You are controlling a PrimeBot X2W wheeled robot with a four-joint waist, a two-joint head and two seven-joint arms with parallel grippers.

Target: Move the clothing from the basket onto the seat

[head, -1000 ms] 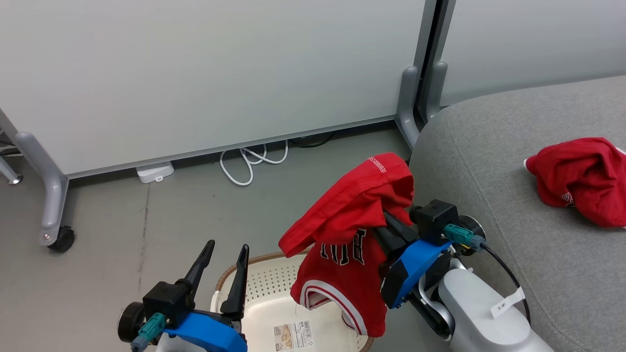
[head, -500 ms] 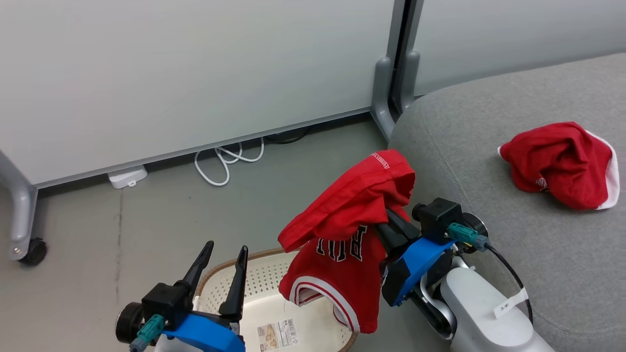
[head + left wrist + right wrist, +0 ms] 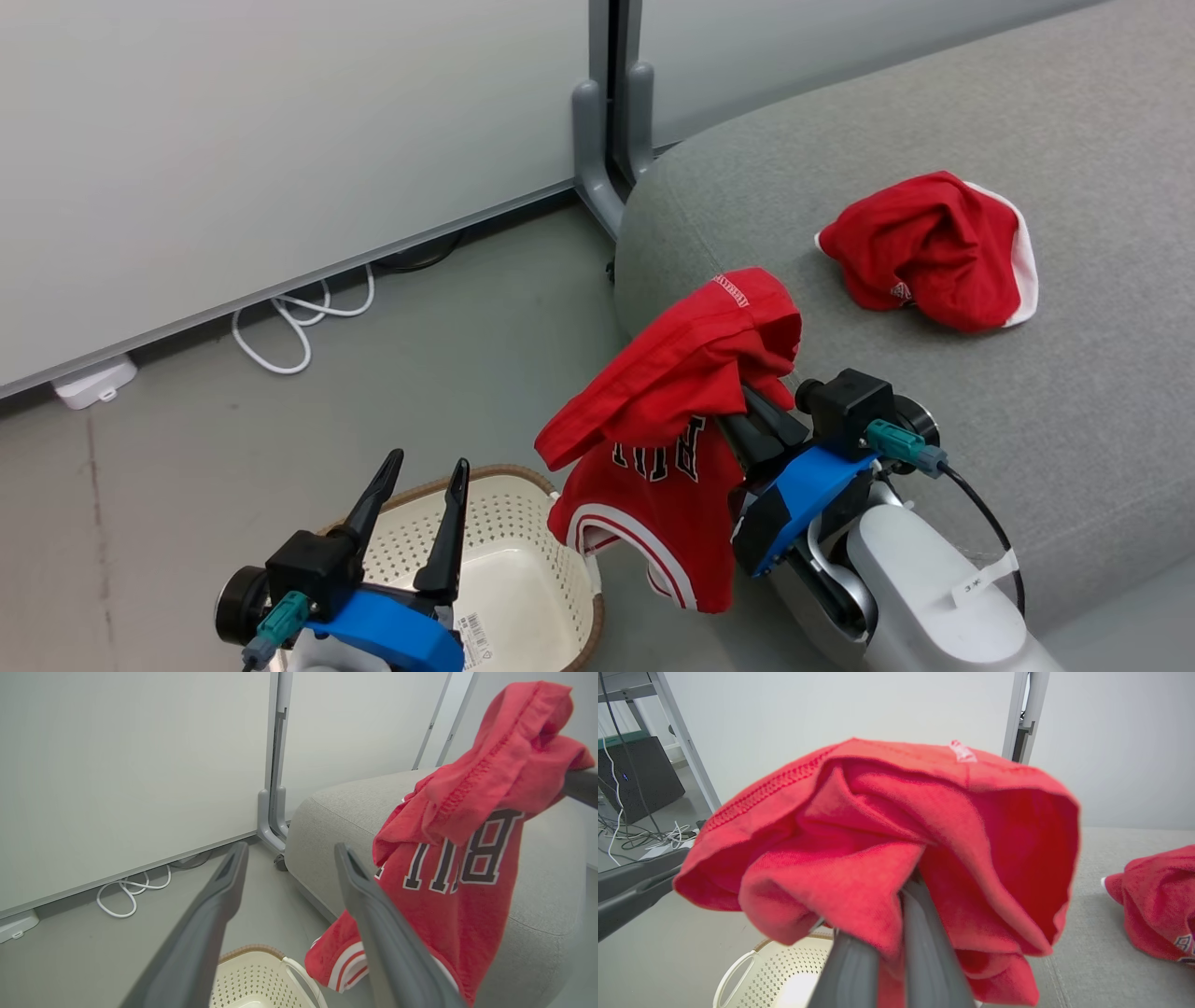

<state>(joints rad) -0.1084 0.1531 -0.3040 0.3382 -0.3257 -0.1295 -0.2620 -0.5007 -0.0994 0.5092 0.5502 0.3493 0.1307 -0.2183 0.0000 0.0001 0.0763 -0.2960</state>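
The held jersey is thin bright red knit, bunched into soft folds on top with a stitched hem edge, and hangs down flat below, showing dark block letters edged in white and white trim stripes at its bottom. The second garment, the same red with a white band, lies crumpled in a rounded heap on the seat, a broad light grey woven-fabric cushion with a rounded corner and a stitched seam. The basket is cream perforated plastic, oval, with a brown woven-look rim, and stands on the smooth grey floor at the near left; a white cable loops at the foot of the pale partition panels beyond. Compared with a second ago the whole head view has swung right toward the seat, which is a turn of the camera; measured against the basket, the jersey hung over its right part then and now hangs past its right rim, between basket and seat. The right pincer is clamped tight on the jersey's bunched top, its fingers slanting up and to the left from the pale forearm, just beside the seat's near edge. The left pincer stands spread wide with nothing in it, fingers pointing up and away above the basket.
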